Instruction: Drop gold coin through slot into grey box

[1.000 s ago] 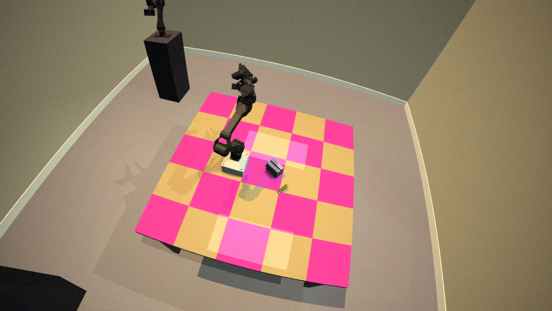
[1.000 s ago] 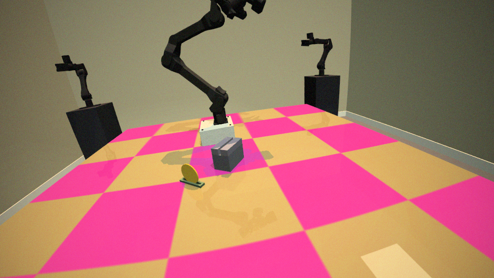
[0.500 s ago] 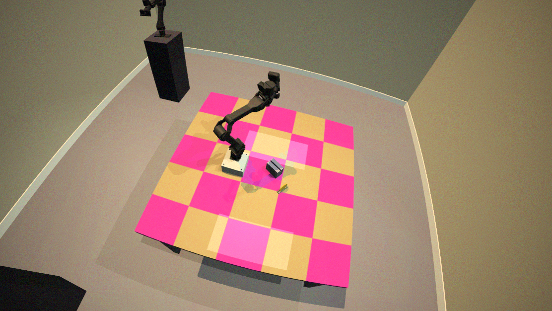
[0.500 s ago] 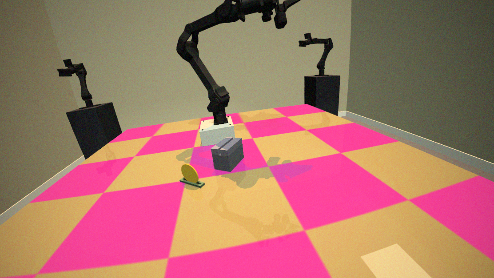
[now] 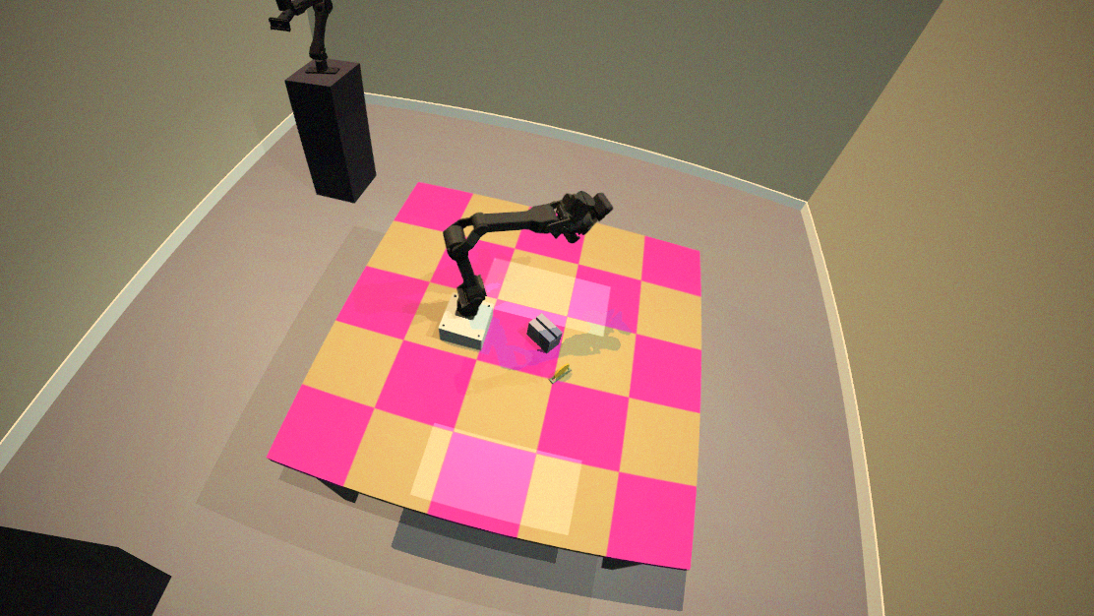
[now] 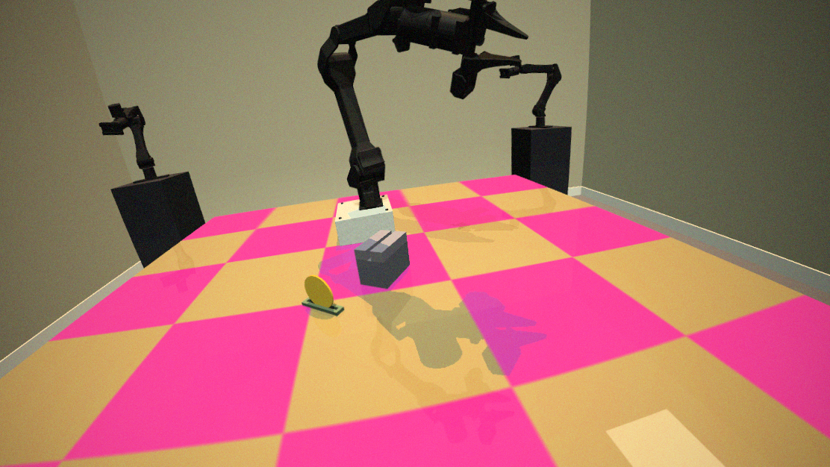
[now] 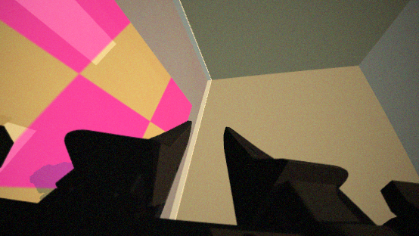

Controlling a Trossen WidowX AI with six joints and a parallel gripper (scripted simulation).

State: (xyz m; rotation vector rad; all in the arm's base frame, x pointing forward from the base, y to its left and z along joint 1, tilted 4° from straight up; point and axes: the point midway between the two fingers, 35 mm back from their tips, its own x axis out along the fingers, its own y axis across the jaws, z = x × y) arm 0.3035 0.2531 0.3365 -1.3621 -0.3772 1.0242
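One thin gold coin (image 6: 318, 291), round and flat, standing upright on its edge in a shallow dark-green holder (image 6: 322, 307) on the pink-and-tan checkered counter (image 6: 581, 301). Seen from the top view only as a small yellow-green sliver (image 5: 561, 373). Just beyond it, toward the arm's base, a closed grey box (image 6: 381, 258) with a narrow dark slot (image 6: 377, 240) running along its lid; near the coin but apart from it, not touching. Same box from above (image 5: 545, 332), slot visible as a dark line across the top. Behind the box, a pale square mounting block (image 6: 364, 221) carrying the black six-joint arm (image 6: 355, 127). Arm reared high over the counter, elbow bent, forearm stretched out roughly level, well above and away from coin and box alike. Jaws partly drawn together with a clear gap left between the two dark pointed fingertips, pinching nothing; only the room's wall, its pale baseboard and a sliver of floor showing through that gap. Broad arm shadow (image 6: 441, 336) lying across the squares in front of the box.
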